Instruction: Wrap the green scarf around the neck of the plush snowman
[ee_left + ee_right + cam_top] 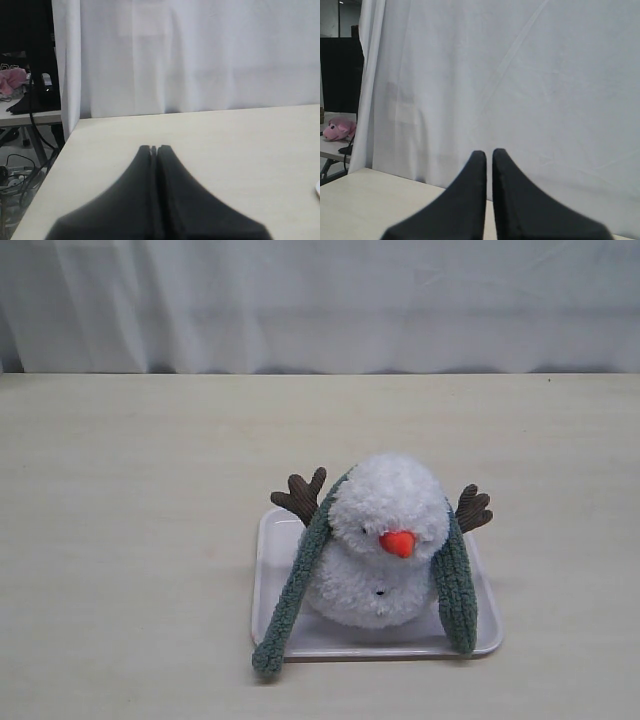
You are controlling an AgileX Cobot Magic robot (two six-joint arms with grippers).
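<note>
The plush snowman (385, 540) sits on a white tray (275, 580) in the exterior view, orange nose facing the front. The green scarf (296, 580) is draped behind its head, one end hanging down each side; the left end reaches past the tray's front edge, the right end (455, 585) lies on the tray. The neck is mostly hidden by fluff. Neither arm shows in the exterior view. My left gripper (153, 148) is shut over bare table, holding nothing. My right gripper (489, 152) has its jaws nearly together with a thin gap, nothing between them, pointing at the curtain.
A white curtain (320, 300) runs along the table's far edge. The table's left edge (52, 165) shows in the left wrist view, with a desk, cables and a pink plush (337, 129) beyond it.
</note>
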